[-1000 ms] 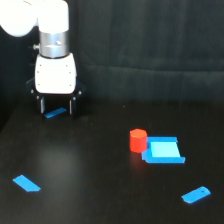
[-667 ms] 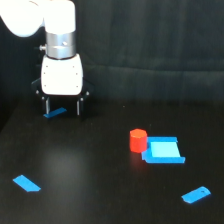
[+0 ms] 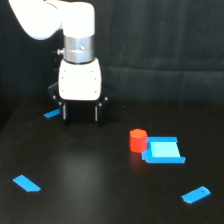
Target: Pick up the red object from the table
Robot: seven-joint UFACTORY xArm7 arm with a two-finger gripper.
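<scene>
On my screen, going from the exterior view's left, I see a flat blue strip [image 3: 26, 183] lying low on the table [image 3: 90, 190], which is dark and matte. Further up, a small blue piece [image 3: 51, 114] lies just beside the gripper [image 3: 80, 114]. The gripper hangs from the white arm with its two dark fingers [image 3: 64, 112] spread apart and nothing between them, close to the table surface. Well apart to the right stands the red object [image 3: 137, 140]: a short red-orange cylinder, upright, its top face slightly lighter than its side. It touches or nearly touches the left edge of a flat light-blue square patch edged with blue tape. Lower right lies another blue strip [image 3: 196, 194], tilted.
</scene>
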